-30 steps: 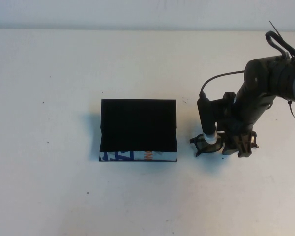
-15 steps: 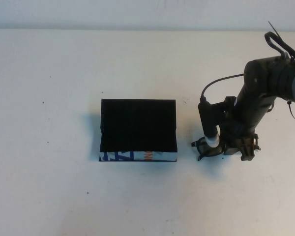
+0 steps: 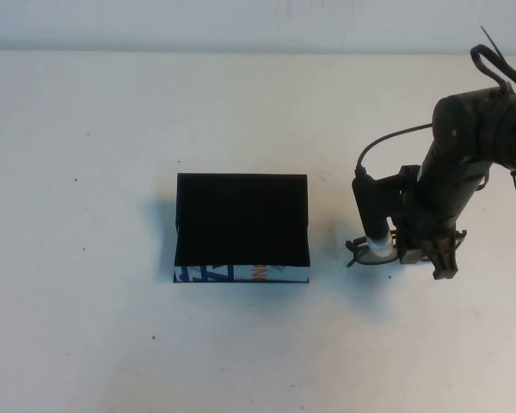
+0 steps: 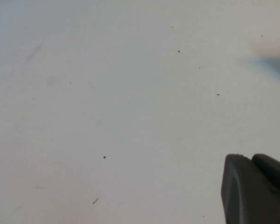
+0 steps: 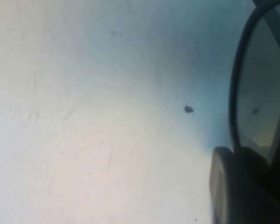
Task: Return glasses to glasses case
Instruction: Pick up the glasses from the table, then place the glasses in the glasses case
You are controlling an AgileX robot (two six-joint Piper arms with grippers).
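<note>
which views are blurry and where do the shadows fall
High view: sharp, even light; soft shadows left of the glasses case and under the right pincer at the glasses. Right wrist view: soft focus, the lens blurred at the edge, bluish shade on the table. Left wrist view: hazy, only the left pincer in a corner.

Bright even light, blurry wrist views

White table [image 3: 112,344], with the open glasses case [image 3: 241,228] and, just beside it, the glasses [image 3: 361,252].
</note>
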